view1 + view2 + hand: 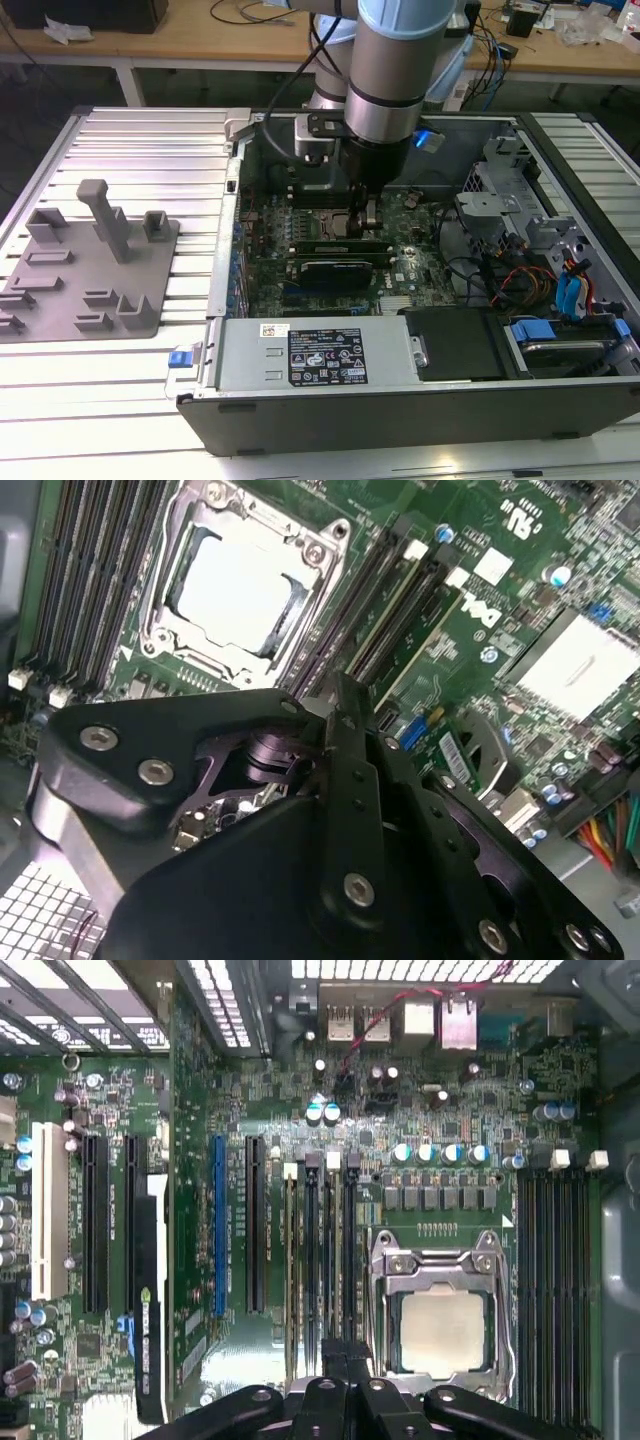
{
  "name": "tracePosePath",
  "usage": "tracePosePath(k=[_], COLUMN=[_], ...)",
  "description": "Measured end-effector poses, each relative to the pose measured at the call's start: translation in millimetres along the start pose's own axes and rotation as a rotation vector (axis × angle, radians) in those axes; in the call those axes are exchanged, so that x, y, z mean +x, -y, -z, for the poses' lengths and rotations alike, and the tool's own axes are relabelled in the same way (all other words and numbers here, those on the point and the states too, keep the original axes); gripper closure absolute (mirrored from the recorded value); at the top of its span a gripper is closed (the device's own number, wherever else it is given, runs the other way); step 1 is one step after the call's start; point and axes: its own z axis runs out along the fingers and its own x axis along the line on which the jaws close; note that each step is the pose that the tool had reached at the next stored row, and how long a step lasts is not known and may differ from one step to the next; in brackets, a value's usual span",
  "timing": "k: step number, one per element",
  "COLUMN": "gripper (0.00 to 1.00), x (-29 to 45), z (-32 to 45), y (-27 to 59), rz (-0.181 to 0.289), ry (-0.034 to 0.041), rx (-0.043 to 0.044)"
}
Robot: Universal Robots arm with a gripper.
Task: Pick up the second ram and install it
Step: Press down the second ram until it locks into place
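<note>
A slatted metal bench [130,140] carries an open computer case [400,415], which lies on its side toward the exterior view's right. A grey moulded tray [60,300] rests on the bench at the exterior view's left, well apart from the case. The robot arm [390,70] comes down from the far side into the middle of the case. A boxy grey power supply [310,355] fills the near edge of the case.

The green motherboard [410,270] covers the floor of the case and also shows in both wrist views [480,650] [450,1090]. Its processor socket [440,1320] has a silver frame and sits between two banks of long memory slots.

The end effector [365,205] is low over the board, just beside the socket. In both wrist views [335,695] [345,1350] its two black fingers are clenched together with no gap visible between them.

The ram stick [331,1260] is a thin green strip standing on edge in a slot with a white clip, in the bank beside the socket. It runs straight away from the fingertips, and its near end lies right under them. The second wrist view shows it as a pale edge [393,615] between black slots. Whether the fingers touch the stick cannot be told.
</note>
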Motion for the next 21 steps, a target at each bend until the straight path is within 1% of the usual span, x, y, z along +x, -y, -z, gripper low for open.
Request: tracePosePath(k=[3, 4, 6, 7, 9, 13, 15, 17, 21], gripper=[0.92, 0.92, 0.92, 0.92, 0.92, 0.92, 0.92, 0.92, 0.92], x=[0.1, 0.1, 0.1, 0.1, -0.6, -0.9, -1.4, -1.4, -1.3], z=[-0.3, -0.3, -0.8, -1.6, -3.6, -4.2, -7.5, -9.1, -9.6], y=[-9.8, -11.8, -19.0, -24.4, -26.4, -28.7, -31.8, -32.2, -33.8], rz=[0.0, 0.0, 0.0, 0.0, 0.0, 0.0, 0.0, 0.0, 0.0], ry=[0.0, 0.0, 0.0, 0.0, 0.0, 0.0001, 0.0001, 0.0001, 0.0001], rx=[0.0007, 0.0008, 0.0014, 0.0022, 0.0027, 0.0028, 0.0028, 0.0028, 0.0029])
